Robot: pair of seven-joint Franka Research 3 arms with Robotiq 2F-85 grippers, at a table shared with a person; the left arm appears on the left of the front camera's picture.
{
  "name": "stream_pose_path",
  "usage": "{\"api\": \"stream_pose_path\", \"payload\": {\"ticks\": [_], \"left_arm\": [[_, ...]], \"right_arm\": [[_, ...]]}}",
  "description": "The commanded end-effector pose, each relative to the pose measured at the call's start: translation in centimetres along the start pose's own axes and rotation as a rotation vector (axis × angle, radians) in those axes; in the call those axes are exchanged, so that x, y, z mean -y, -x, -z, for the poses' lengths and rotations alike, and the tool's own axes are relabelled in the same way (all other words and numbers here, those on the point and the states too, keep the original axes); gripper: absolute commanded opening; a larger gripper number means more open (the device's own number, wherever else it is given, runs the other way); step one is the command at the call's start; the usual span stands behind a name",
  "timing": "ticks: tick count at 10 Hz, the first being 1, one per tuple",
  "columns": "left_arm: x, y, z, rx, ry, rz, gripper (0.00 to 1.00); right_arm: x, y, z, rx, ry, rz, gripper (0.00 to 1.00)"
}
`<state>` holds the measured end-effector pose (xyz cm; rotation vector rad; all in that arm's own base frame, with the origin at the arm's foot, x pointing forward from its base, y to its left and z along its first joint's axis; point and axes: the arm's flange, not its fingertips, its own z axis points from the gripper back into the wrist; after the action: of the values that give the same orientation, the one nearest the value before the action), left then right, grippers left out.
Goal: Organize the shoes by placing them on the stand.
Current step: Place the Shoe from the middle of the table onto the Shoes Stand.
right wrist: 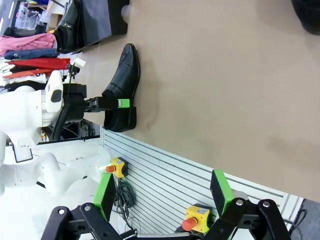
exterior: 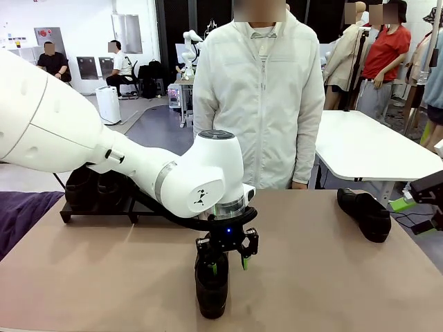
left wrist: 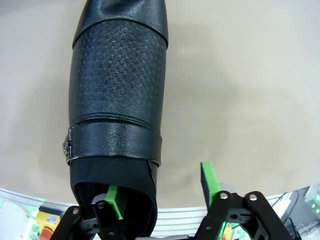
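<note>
Black ankle boot (left wrist: 117, 85), left fingers (left wrist: 210, 180) open astride its collar, right fingers (right wrist: 221, 190) wide, empty

The tan bench (exterior: 318, 277) carries one shoe (exterior: 211, 290) near its front edge, a second shoe (exterior: 365, 214) far right, and the stand (exterior: 97, 210) far left.

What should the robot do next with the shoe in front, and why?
Probably close the left gripper on the shoe. One finger is inside its opening and the other stands outside its wall with a gap, so nothing looks pinched yet for lifting.
</note>
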<state>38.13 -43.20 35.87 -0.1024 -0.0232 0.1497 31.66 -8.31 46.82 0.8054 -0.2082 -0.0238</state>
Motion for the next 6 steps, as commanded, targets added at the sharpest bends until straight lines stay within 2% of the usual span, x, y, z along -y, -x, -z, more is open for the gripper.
{"api": "stream_pose_path", "payload": {"ticks": [1,6], "left_arm": [[1.14,-0.09,0.20,0.023,-0.052,-0.021,0.00],[1.24,0.27,0.53,0.001,-0.117,-0.013,0.00]], "right_arm": [[-0.25,-0.03,-0.14,0.006,-0.017,0.010,1.00],[-0.25,-0.03,-0.14,0.006,-0.017,0.010,1.00]]}}
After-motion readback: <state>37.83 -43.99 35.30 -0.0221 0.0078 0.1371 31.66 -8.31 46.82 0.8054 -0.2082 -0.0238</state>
